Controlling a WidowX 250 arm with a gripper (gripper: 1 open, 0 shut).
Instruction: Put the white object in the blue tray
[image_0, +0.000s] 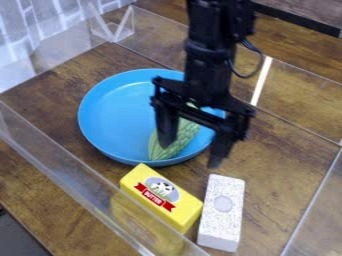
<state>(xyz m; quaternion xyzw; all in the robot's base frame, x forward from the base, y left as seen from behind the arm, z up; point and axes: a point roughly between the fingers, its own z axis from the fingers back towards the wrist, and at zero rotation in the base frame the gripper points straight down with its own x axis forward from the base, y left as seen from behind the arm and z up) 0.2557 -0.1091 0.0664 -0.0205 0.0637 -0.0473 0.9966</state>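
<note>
Line the open pincer up over the white speckled block before dropping down.

The pincer (197, 143) hangs with its fingers spread wide and nothing between them, above the right part of the round blue dish (104, 123) and the leafy green item (173, 143) in it. The white speckled block (223, 212) lies on the wooden desk (285, 163), outside the dish and just beside the yellow butter box (160, 198). The step in hand looks to be the approach: best to travel toward the block at height, centre over it, and set one finger along each long side, since the narrow span should be easiest to close on. The finger on the box's side will need care, as it could nudge the box; descend straight, then squeeze gently.
</note>
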